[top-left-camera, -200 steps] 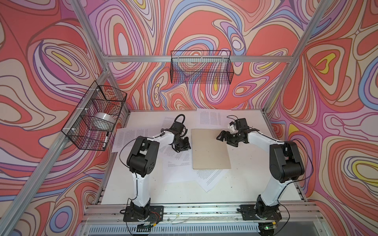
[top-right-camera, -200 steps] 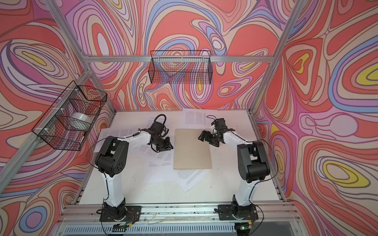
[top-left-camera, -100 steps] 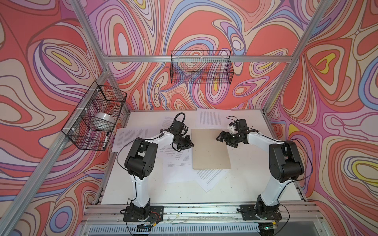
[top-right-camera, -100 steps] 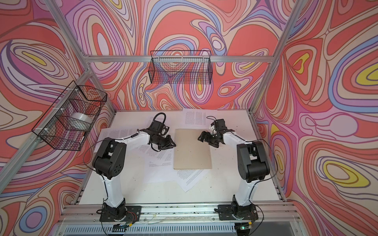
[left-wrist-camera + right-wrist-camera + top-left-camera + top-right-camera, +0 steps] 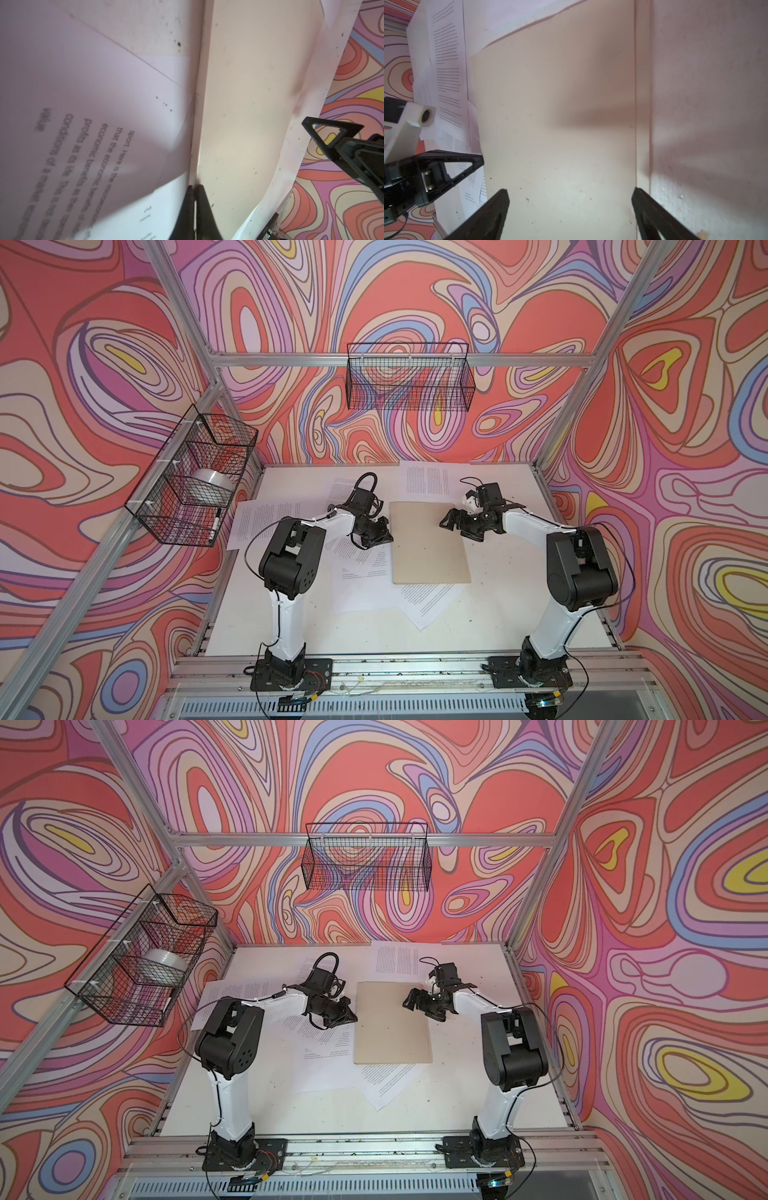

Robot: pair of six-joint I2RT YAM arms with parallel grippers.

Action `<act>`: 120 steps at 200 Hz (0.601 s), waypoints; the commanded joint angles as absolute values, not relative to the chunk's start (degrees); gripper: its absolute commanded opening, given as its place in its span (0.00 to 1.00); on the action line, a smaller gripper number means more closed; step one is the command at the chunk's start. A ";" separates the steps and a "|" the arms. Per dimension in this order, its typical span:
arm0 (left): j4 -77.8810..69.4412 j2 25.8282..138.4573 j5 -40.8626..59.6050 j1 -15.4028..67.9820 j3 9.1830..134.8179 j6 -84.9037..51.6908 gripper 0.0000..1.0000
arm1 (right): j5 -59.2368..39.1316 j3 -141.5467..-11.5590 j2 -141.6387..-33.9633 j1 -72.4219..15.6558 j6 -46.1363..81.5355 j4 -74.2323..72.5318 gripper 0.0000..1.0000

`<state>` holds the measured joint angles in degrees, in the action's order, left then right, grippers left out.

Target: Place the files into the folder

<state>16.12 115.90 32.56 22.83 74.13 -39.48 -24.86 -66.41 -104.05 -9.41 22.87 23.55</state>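
Evidently nothing was filed: the folder [image 5: 430,543] lay closed, files [image 5: 428,485] scattered from six to twelve o'clock; left hand [image 5: 386,536] pinched together, right hand [image 5: 449,522] apart.

Both top views are bright, evenly lit and soft-shadowed; wrist views are dimmer and pink-tinged, printed sheet [image 5: 87,158] text blurred, edges bowed.
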 commanded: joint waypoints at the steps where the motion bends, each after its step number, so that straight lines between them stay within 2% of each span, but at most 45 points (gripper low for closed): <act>1: 16.70 119.56 30.24 23.02 71.82 -39.86 0.02 | -22.15 -67.65 -104.33 -9.47 20.73 26.15 0.98; 46: 17.26 121.31 29.77 22.91 71.71 -39.27 0.00 | -19.79 -68.75 -104.62 -9.46 18.72 28.56 0.98; 90: 17.75 122.06 29.18 22.85 72.07 -38.76 0.00 | -24.89 -68.46 -105.84 -9.41 19.75 26.76 0.98; 120: 17.65 121.97 29.18 22.76 72.07 -38.83 0.00 | -31.75 -67.51 -104.17 -9.43 21.02 24.51 0.96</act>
<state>13.37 118.39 33.19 22.55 73.73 -39.24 -25.21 -67.57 -104.77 -9.37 20.21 26.92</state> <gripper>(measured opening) 0.047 0.983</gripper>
